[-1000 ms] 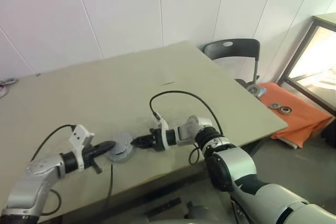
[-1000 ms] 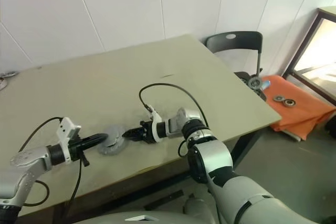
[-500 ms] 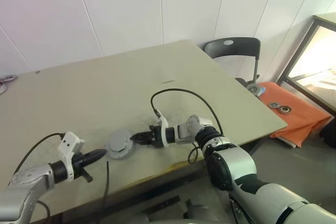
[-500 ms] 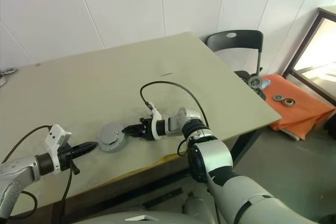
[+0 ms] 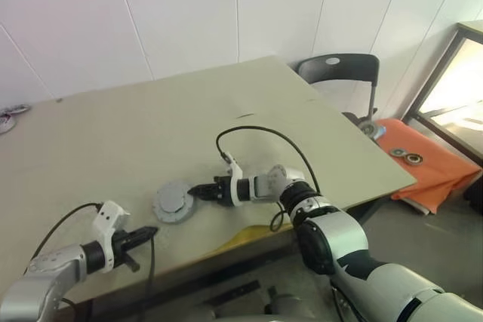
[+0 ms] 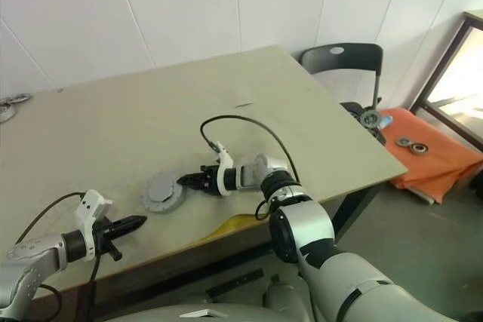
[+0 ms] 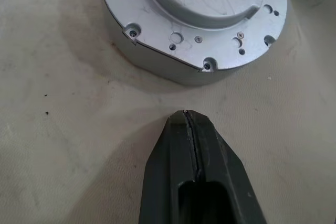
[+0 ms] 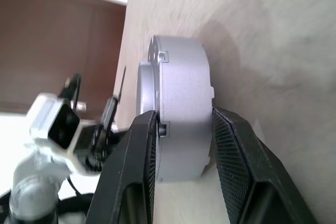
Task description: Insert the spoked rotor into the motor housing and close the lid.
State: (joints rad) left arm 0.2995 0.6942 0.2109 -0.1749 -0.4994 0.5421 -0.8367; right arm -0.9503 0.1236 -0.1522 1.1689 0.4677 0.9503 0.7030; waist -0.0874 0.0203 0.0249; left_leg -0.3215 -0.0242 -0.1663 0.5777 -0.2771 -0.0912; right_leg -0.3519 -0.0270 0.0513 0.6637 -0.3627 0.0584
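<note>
2 grippers | right gripper (image 8: 181, 145) pinching motor housing (image 5: 173, 202) rim | left gripper (image 5: 147, 234) pressed together, apart

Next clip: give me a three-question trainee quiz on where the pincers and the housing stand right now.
1. True or false: the left pincer is shut and clear of the motor housing.
2. Which pincer has the closed housing between its fingers?
3. The housing sits: A) on the table, B) on the chair, C) on the orange cloth.

Key: 1 true; 2 the right pincer, fingers on top and bottom faces; 3 A.
</note>
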